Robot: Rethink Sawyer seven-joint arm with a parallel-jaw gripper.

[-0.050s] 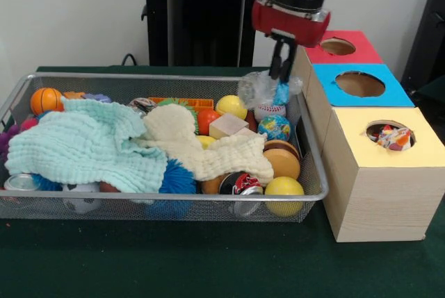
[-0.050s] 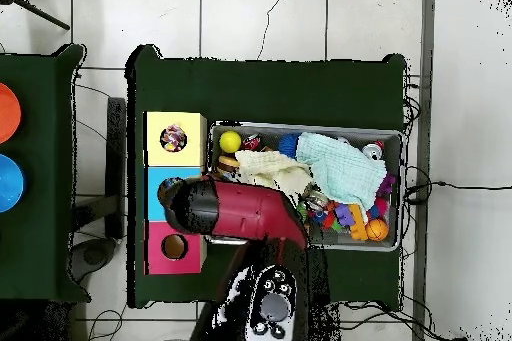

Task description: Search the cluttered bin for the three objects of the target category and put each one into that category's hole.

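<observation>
- The red and black gripper (image 1: 281,74) is pinching a crinkly clear plastic bag with something blue inside (image 1: 263,88), dangling it over the wire mesh bin (image 1: 312,164) at its 2 o'clock corner, right beside the wooden box with 3 holes (image 1: 379,180).
- Looks like the carry step; next it's needing to swing over whichever hole matches, blue-topped hole (image 1: 359,84) being nearest.
- Yellow-topped hole (image 1: 390,135) is already holding 1 colourful item.
- Mint muslin cloth (image 1: 83,145) and cream cloth (image 1: 208,149) are covering lots of clutter, probably hiding remaining targets.
</observation>
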